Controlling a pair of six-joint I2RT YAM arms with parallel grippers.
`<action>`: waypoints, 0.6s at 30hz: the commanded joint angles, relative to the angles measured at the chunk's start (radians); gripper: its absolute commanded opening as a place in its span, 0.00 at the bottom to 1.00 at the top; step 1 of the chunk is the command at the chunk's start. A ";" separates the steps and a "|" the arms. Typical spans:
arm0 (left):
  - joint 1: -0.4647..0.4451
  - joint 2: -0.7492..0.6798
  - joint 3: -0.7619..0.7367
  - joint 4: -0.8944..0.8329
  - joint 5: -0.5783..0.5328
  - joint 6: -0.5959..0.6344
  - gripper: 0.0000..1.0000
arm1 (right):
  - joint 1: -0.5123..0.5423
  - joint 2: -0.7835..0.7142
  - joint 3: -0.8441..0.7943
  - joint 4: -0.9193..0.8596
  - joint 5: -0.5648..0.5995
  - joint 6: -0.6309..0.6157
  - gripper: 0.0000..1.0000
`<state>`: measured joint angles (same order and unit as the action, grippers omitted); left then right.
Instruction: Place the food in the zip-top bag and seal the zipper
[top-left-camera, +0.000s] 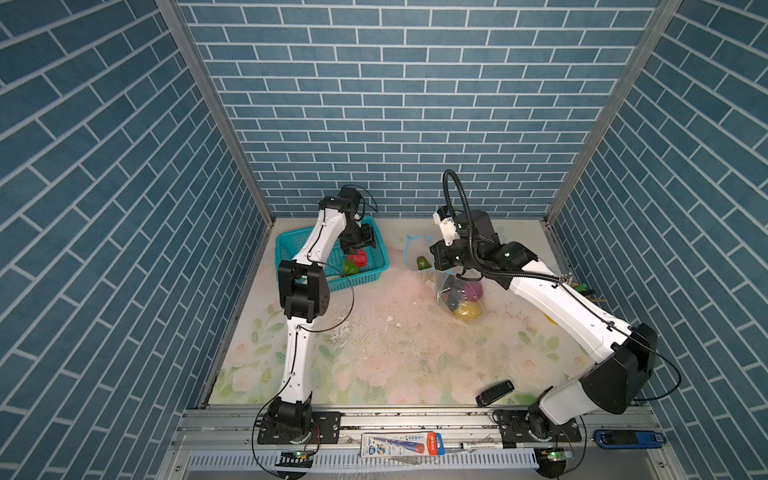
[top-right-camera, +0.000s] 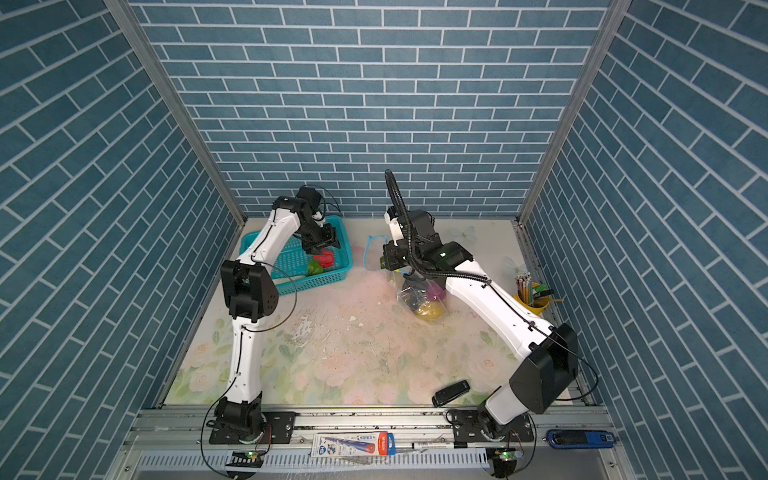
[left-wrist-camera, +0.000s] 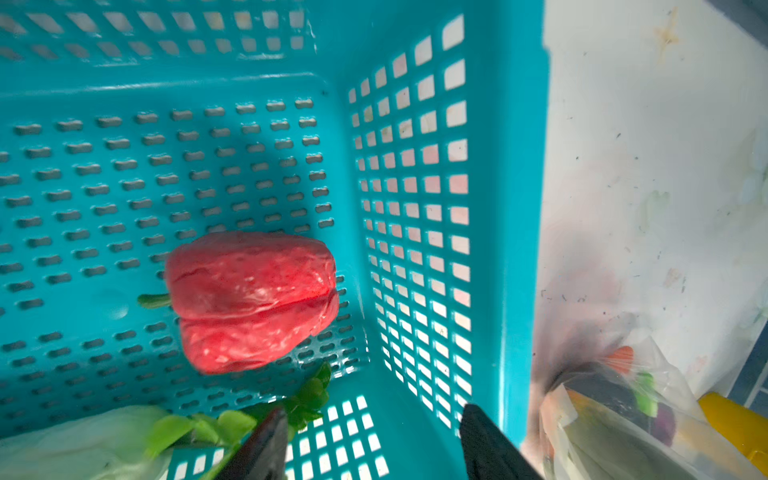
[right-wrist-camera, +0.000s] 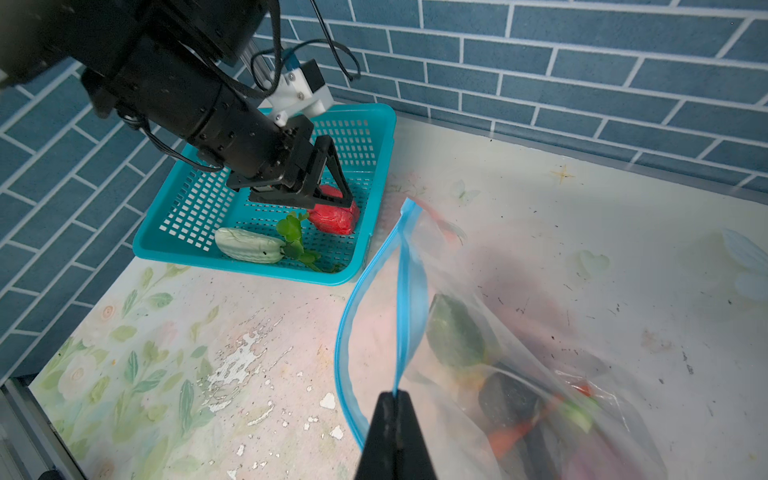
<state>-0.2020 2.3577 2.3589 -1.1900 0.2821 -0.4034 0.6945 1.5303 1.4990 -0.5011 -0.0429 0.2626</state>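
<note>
In the left wrist view a red pepper (left-wrist-camera: 253, 299) lies on the floor of the teal basket (left-wrist-camera: 519, 208). My left gripper (left-wrist-camera: 374, 411) hangs open just above it with nothing between the fingers. The zip-top bag (right-wrist-camera: 540, 374) lies on the mat at the right, its mouth held open. My right gripper (right-wrist-camera: 395, 395) is shut on the blue zipper (right-wrist-camera: 405, 291). Inside the bag sit a green piece (right-wrist-camera: 455, 336), a dark eggplant (right-wrist-camera: 505, 399), a purple onion (top-left-camera: 471, 291) and a yellow fruit (top-left-camera: 467, 309). In both top views the pepper (top-left-camera: 360, 258) (top-right-camera: 326, 258) shows under the left gripper (top-left-camera: 356, 245).
A pale green vegetable with leaves (right-wrist-camera: 249, 245) also lies in the basket (top-left-camera: 291, 245) at the front. A yellow pencil cup (top-right-camera: 534, 303) stands by the right wall. A black device (top-left-camera: 494, 392) lies near the front edge, beside the right arm's base.
</note>
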 joint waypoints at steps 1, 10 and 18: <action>0.026 -0.016 0.004 -0.041 -0.085 0.107 0.79 | 0.000 0.014 0.053 -0.004 -0.012 0.008 0.00; 0.026 0.062 0.078 -0.051 -0.133 0.272 0.91 | 0.001 0.025 0.058 -0.007 -0.015 0.014 0.00; 0.027 0.162 0.163 -0.089 -0.083 0.263 0.93 | 0.006 0.038 0.066 -0.014 -0.014 0.017 0.00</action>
<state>-0.1749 2.4863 2.4977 -1.2289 0.1867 -0.1596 0.6956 1.5612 1.5158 -0.5014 -0.0505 0.2649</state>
